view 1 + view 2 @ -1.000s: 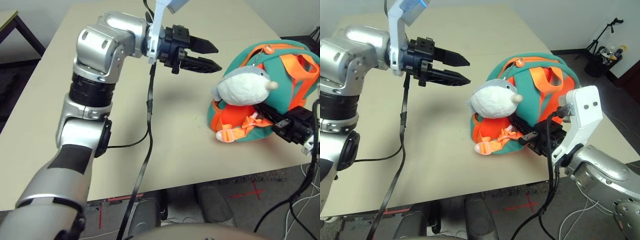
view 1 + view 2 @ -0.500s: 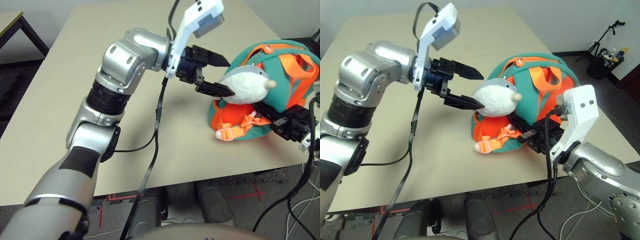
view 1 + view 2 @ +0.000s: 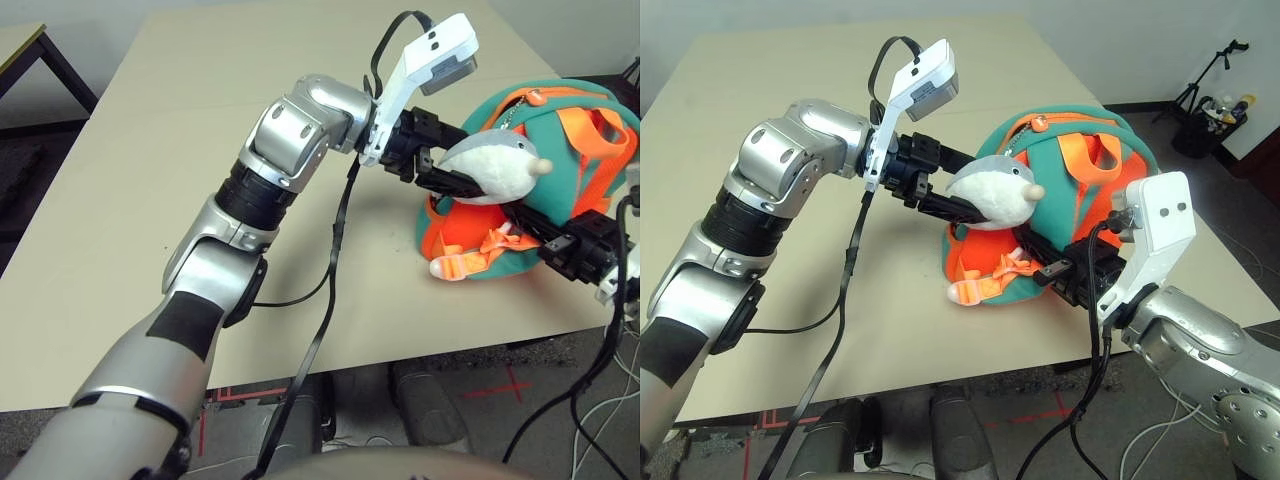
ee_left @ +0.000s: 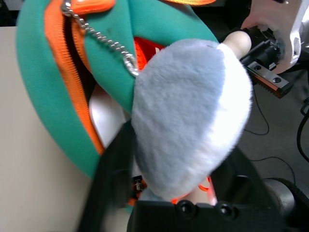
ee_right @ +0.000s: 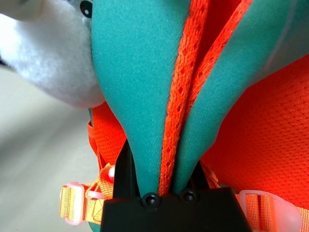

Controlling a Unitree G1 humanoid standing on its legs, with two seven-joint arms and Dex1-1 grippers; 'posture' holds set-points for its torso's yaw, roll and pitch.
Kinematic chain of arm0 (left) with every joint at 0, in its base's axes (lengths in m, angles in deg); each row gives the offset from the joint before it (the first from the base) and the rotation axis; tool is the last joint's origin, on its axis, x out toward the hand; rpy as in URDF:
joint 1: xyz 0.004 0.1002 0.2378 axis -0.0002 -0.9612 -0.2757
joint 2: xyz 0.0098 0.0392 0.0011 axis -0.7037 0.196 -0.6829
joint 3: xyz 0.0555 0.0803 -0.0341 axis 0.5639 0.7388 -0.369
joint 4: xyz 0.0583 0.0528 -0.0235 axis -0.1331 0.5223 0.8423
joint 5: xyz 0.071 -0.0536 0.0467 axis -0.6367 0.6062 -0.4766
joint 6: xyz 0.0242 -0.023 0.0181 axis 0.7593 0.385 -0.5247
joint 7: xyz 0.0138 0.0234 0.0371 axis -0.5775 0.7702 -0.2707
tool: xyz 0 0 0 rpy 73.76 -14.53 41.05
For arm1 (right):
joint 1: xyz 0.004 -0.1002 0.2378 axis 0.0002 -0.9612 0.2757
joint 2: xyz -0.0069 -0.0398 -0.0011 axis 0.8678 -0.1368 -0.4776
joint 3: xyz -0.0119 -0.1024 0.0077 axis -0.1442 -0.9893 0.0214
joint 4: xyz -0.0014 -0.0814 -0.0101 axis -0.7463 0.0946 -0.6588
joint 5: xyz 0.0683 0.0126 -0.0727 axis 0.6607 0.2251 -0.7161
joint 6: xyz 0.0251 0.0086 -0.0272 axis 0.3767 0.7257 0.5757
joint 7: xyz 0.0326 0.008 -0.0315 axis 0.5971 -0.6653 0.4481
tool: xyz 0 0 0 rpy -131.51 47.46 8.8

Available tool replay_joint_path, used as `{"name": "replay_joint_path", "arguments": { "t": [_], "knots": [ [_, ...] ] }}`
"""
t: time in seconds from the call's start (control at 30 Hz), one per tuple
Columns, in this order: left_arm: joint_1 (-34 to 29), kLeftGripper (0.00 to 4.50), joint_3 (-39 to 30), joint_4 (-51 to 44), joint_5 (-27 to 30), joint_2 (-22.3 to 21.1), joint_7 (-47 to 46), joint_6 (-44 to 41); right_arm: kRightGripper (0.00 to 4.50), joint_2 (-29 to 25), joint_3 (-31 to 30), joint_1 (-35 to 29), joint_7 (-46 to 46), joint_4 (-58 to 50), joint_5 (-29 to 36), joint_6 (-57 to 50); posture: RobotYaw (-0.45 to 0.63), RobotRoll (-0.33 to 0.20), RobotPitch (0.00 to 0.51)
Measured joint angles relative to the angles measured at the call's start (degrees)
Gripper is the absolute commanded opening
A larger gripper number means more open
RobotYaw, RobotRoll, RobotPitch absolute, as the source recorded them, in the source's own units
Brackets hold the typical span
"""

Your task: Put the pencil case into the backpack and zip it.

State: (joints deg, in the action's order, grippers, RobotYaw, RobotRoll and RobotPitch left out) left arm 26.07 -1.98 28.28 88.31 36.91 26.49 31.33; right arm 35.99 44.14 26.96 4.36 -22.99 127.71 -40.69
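One grip so far: my left gripper point(image 4: 169, 193) is still closing around the grey-white plush toy point(image 3: 490, 168), right gripper point(image 5: 161, 186) clamps the teal-orange backpack's point(image 3: 560, 130) strap near the table's point(image 3: 150, 180) right edge. Risk: plush chain snags zipper.

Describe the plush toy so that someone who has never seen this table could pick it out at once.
On the beige table lies one bright object, a teal and orange backpack near the right edge. On its left side, hanging from a small ball chain, is the plush toy, with the left end effector around it. It is the only soft, fuzzy grey-and-white thing there, rounded, with a small cream nub.
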Motion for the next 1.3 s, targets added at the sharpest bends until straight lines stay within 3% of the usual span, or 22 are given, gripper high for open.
{"name": "replay_joint_path", "arguments": {
  "t": [0.1,0.2,0.3,0.4,0.53,0.67,1.0,1.3],
  "knots": [
    [0.48,0.64,-0.70,0.36,0.28,-0.56,0.32,-0.57,0.18,0.14,0.00,-0.01,-0.01,-0.07,-0.06,-0.01,-0.23,0.000,0.152],
    [1.87,0.23,-2.29,2.41,1.35,-0.63,-0.25,-1.66,0.18,0.30,0.00,0.02,-0.04,-0.08,-0.33,-0.01,-0.23,0.000,0.152],
    [3.97,0.22,-4.57,5.49,2.27,-1.63,-0.93,-2.04,0.18,0.52,-0.04,0.13,-0.15,-0.08,-0.68,-0.01,-0.21,0.000,0.151],
    [7.10,0.18,-10.12,7.42,2.57,-5.80,-2.01,-2.00,0.18,0.88,-0.56,0.01,-0.18,-0.09,-0.87,-0.05,-0.21,0.000,0.152],
    [6.50,0.18,-11.86,7.74,3.47,-7.91,-2.21,-3.34,0.18,1.73,-0.97,0.00,-0.20,-0.21,-1.18,-0.08,-0.20,0.000,0.154],
    [2.77,0.18,-12.18,6.79,4.64,-9.75,-2.35,-6.05,0.18,2.52,-1.33,0.00,-0.22,-0.24,-2.21,-0.08,-0.20,0.000,0.156],
    [-9.37,0.18,-14.40,-5.66,10.29,-13.66,-6.60,-17.82,0.18,3.39,-1.97,-0.13,-0.75,-0.23,-3.20,-0.08,-0.20,0.000,0.157],
    [-19.01,0.18,-11.94,-7.97,10.49,-15.05,-8.93,-17.50,0.18,3.93,-2.40,0.07,-0.96,-0.07,-4.14,-0.08,-0.20,0.000,0.155]
  ]
}}
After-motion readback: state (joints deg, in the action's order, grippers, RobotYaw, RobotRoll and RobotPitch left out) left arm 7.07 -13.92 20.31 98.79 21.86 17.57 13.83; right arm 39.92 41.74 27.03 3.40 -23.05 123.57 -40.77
